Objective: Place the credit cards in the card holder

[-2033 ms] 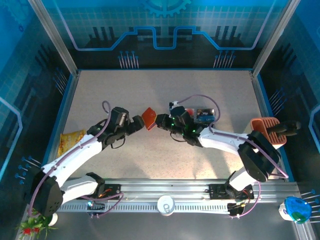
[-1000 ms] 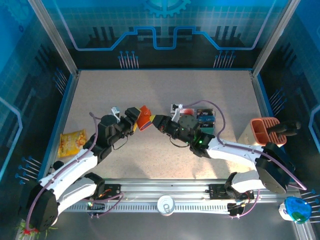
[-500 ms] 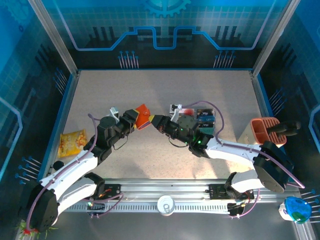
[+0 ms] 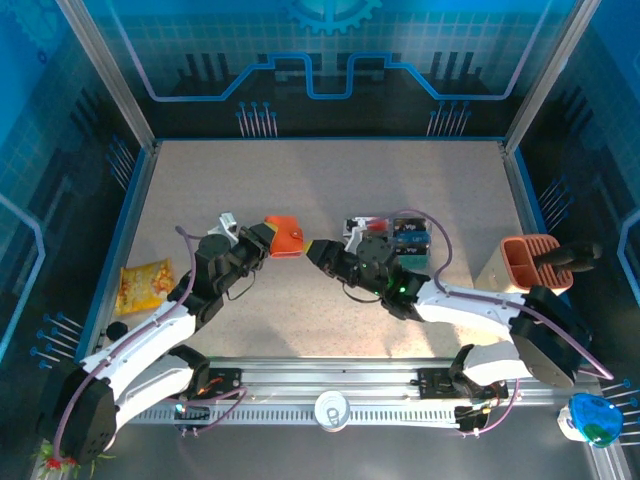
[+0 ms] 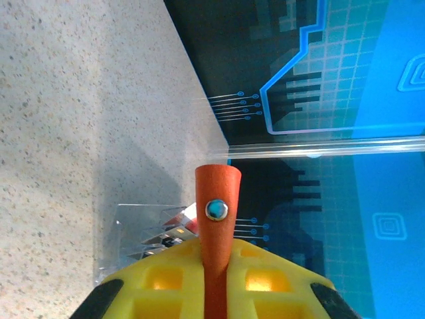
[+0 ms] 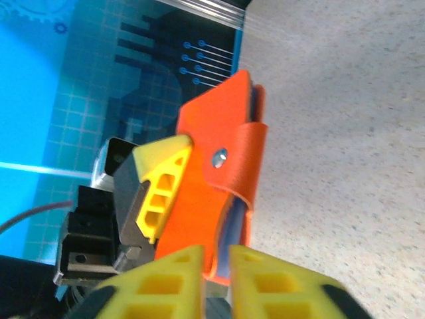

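Above mid-bench, our left tool point(image 4: 264, 239) has just pinched the card holder point(image 4: 285, 235), a handover; the right tool point(image 4: 314, 248) is opening.

Card holder point(image 4: 284, 235) red-orange, silver-blue snap stud. Left gripper point(image 4: 266, 240) and right gripper point(image 4: 319, 250) have yellow fingers. Table point(image 4: 250, 180) beige-grey speckle. Walls point(image 4: 330, 50) blue, grid and circuit-line pattern. Snack bag point(image 4: 143, 283) yellow. Bin point(image 4: 527, 258) terracotta.
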`<action>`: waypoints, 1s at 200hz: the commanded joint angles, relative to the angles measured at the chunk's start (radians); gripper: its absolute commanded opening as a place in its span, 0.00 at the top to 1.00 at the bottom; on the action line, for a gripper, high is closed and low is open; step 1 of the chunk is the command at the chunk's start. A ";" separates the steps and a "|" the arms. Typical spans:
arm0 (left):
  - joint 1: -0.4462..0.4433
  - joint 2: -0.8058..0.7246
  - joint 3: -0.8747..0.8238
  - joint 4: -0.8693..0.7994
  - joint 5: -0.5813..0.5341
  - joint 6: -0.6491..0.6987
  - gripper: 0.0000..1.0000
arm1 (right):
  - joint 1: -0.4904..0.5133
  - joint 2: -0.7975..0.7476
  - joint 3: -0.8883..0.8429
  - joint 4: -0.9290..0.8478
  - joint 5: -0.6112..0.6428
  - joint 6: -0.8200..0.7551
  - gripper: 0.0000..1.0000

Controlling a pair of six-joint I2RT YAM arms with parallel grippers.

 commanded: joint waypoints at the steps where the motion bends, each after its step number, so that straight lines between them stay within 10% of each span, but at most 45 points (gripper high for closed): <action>1: 0.008 -0.023 -0.009 0.041 0.024 0.112 1.00 | -0.004 -0.107 -0.008 -0.186 0.025 -0.090 0.71; 68: 0.008 -0.019 0.065 -0.049 0.169 0.438 1.00 | -0.046 -0.166 0.247 -0.786 0.124 -0.524 0.47; 200: 0.004 0.017 0.073 -0.046 0.165 0.415 1.00 | 0.005 0.182 0.523 -0.736 0.074 -0.589 0.43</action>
